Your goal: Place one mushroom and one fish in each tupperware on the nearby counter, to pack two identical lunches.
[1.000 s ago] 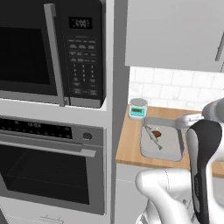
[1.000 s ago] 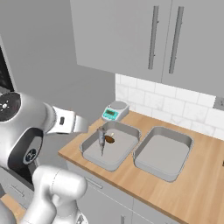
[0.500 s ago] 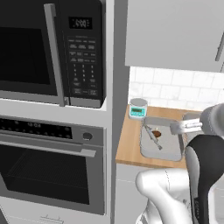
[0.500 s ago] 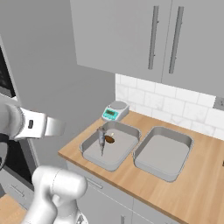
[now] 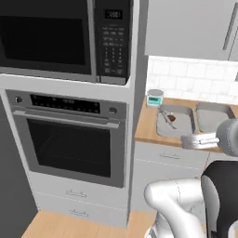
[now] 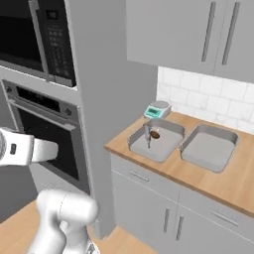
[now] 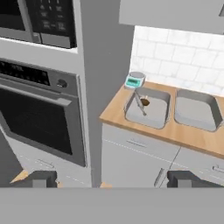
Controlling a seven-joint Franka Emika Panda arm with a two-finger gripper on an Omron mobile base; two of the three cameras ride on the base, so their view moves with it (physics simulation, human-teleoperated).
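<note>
With the gripper fully open and empty, the right tupperware at 3 o'clock of the left tupperware risks staying unfilled.

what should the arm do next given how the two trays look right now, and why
Probably go and fetch a mushroom or fish for the right tupperware, which lies bare, while the left tupperware already holds a small brown piece and a thin grey one. The gripper is open, holds nothing, and is well back from the counter.
</note>
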